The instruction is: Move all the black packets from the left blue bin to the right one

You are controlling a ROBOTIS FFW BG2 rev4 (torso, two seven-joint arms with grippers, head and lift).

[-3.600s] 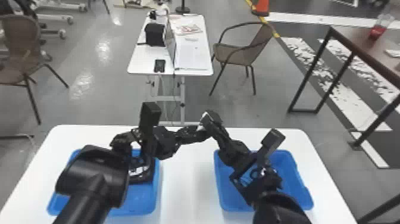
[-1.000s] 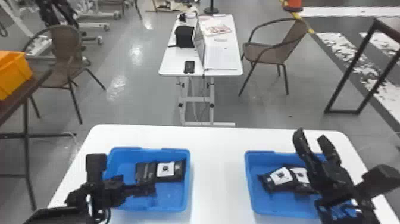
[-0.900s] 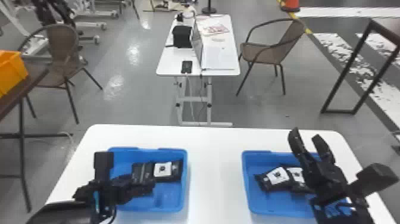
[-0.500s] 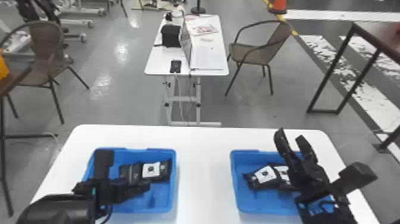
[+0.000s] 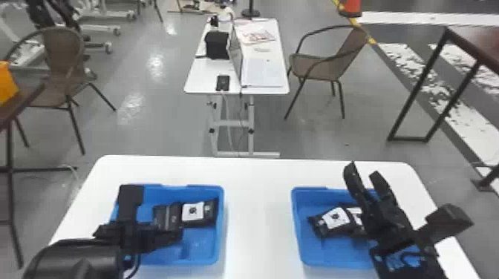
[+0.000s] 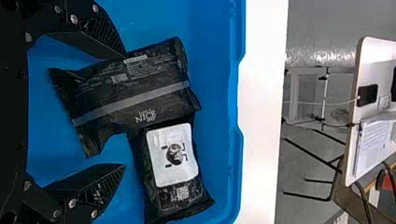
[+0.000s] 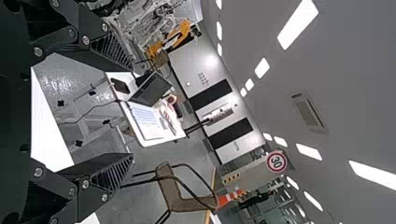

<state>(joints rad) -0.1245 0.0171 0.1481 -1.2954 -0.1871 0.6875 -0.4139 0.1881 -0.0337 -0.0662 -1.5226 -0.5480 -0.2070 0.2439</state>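
The left end effector (image 5: 172, 235) gapes over two black packets (image 5: 208, 215) in the left bin (image 5: 202, 245), the right end effector (image 5: 364, 172) wide above the right bin (image 5: 326, 254).

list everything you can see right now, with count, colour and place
left bin: 1, blue, near table's left
left-bin packets: 2, black, in it
right bin: 1, blue, near table's right
right-bin packets: at least 2, black, white labels
near table: 1, white, front
far table: 1, white, beyond
phone: 1, black, far table
laptop: 1, dark, far table
chairs: 2, brown, flanking far table
crate: 1, orange, left edge
cone: 1, orange, far right
left arm: 1, black, over left bin, jaws open
right arm: 1, black, over right bin, jaws open
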